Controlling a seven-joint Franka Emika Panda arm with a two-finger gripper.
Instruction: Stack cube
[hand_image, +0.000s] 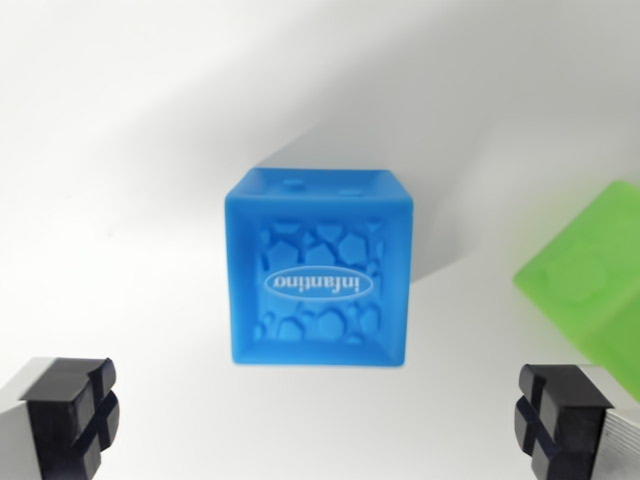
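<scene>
A blue cube (318, 268) with an embossed pebble pattern and a white logo sits on the white surface at the middle of the wrist view. A green cube (590, 270) lies at the wrist view's right edge, partly cut off. My gripper (318, 420) is open, with its black pads (70, 410) at the lower left and lower right corners. The blue cube lies just beyond the pads, centred between them, and nothing is between the fingers.
The white surface (130, 200) spreads all around the cubes. A soft shadow falls behind the blue cube toward the upper right.
</scene>
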